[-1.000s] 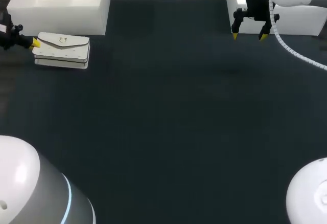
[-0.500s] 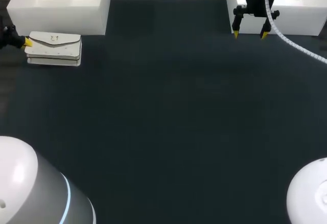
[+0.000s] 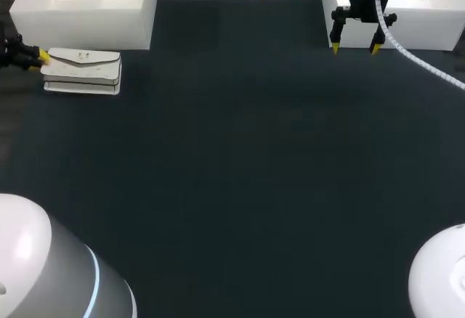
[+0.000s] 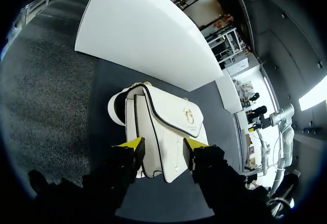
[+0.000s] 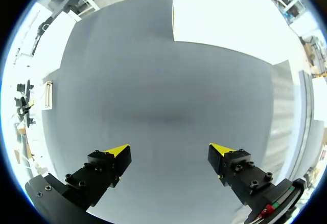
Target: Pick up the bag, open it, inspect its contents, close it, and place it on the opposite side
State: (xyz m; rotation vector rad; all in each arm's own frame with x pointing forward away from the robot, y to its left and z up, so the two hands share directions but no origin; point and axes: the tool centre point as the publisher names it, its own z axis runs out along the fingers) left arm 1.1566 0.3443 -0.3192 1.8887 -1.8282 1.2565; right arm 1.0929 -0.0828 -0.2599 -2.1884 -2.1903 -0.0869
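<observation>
A white flap bag [image 3: 82, 71] with a small gold clasp lies flat at the table's far left, just in front of a white bin. My left gripper [image 3: 36, 57] sits at the bag's left end. In the left wrist view the bag [image 4: 166, 116] lies ahead of the left gripper [image 4: 163, 145], whose yellow tips stand apart on either side of the bag's near end, open and not pinching it. My right gripper [image 3: 354, 48] hangs open and empty at the far right, and the right wrist view shows the right gripper [image 5: 171, 155] over bare mat.
A white bin [image 3: 87, 6] stands at the back left, directly behind the bag, and shows as a white wall [image 4: 138, 40] in the left wrist view. Another white bin [image 3: 425, 24] stands at the back right behind my right gripper. The dark mat [image 3: 240, 151] covers the table.
My left gripper drew the bag leftward, then opened; the bag has settled back slightly to the right. The right gripper turned a little a second ago and has since held still.
</observation>
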